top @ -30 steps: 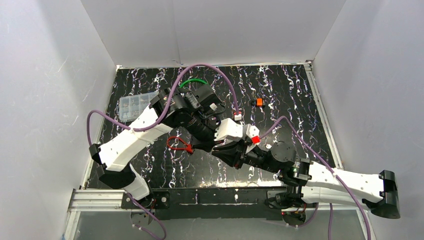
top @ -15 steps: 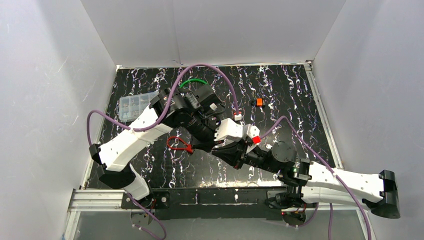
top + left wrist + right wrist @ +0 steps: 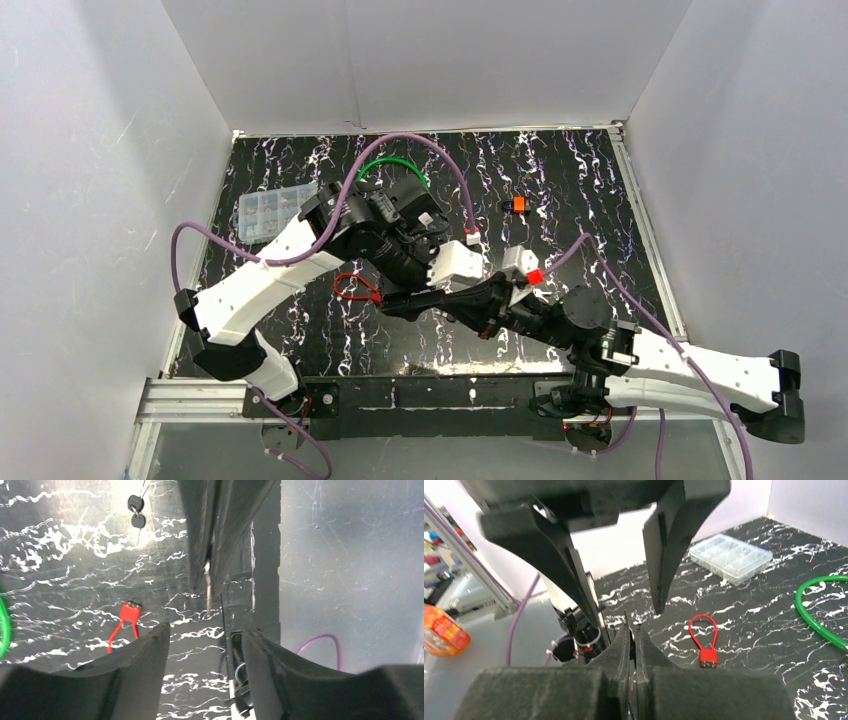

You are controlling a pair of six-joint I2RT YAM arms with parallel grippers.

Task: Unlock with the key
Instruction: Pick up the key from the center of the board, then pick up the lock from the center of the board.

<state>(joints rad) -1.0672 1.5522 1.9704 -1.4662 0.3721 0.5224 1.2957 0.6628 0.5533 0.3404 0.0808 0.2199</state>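
Since what looks like the key is a thin metal sliver seen edge-on, the right gripper has its fingers pressed fully together on it, with only the blade's tip poking out beyond them. Its long axis runs in line with those fingers, pointing away from the right arm into the gap of the left gripper. That gripper is spread wide and holds nothing, a finger on either side of the blade and clear of it: a hand-over or re-grip, I judge. They meet in the air over the table. Just beside and below, the red cable lock lies unheld, body toward the right arm, loop away (not lined up with the blade). Beyond lie two dark key heads, a green cable and a clear box.
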